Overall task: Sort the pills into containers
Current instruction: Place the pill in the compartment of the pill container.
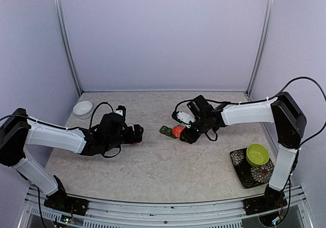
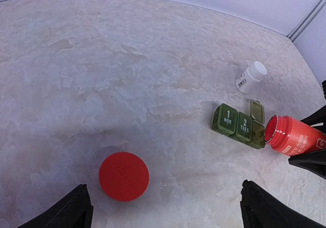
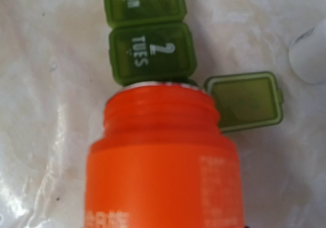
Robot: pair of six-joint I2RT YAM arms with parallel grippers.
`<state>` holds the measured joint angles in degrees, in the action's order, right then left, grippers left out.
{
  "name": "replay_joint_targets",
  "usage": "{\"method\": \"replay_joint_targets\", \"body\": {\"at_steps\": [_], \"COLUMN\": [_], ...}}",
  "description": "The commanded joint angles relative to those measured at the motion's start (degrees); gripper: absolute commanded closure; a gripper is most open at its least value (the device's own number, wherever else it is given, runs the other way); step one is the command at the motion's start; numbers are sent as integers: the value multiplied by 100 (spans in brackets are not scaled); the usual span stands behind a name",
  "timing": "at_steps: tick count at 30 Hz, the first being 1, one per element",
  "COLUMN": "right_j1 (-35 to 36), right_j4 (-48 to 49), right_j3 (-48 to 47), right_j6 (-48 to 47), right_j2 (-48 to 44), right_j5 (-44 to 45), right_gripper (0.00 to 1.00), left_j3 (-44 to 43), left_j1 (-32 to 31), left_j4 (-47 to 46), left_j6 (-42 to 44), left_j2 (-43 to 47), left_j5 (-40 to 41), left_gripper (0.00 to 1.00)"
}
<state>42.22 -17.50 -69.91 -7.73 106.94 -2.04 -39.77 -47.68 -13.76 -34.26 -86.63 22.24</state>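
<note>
The dark green pill box [image 2: 238, 124] lies mid-table, also in the right wrist view [image 3: 150, 34]. Its "1 MON" and "2 TUES" lids are shut. The third lid [image 3: 244, 101] stands flipped open. My right gripper [image 1: 189, 131] is shut on an uncapped red-orange bottle [image 3: 163, 162]. The bottle is tipped on its side, its mouth [image 2: 271, 131] right over the open compartment. My left gripper [image 2: 170, 212] hangs open and empty low over the table, with the bottle's red cap [image 2: 124, 176] lying flat just inside its left finger. No pills show.
A small white bottle [image 2: 250, 77] lies beyond the pill box. A white bowl [image 1: 82, 109] sits at the far left. A lime-green bowl [image 1: 257, 154] rests on a patterned dark tray [image 1: 239, 162] at the near right.
</note>
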Motion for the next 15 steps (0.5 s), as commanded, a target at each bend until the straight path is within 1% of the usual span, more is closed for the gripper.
{"method": "replay_joint_targets", "body": {"at_steps": [1,15], "right_j1": [59,76], "right_j4": [-98,-480], "right_j3": [-144,-436], "right_j6": [-43,-96], "right_j2": [119,212], "right_j5": [69,124], "right_gripper": [76,75], "left_j3": [53,23], "left_j1": [-31,-26], "left_j4": [-140,-127], "left_j6": [-15,2], "left_j2": [31,23], "left_j5": [-44,-50], "left_gripper": [1,1]}}
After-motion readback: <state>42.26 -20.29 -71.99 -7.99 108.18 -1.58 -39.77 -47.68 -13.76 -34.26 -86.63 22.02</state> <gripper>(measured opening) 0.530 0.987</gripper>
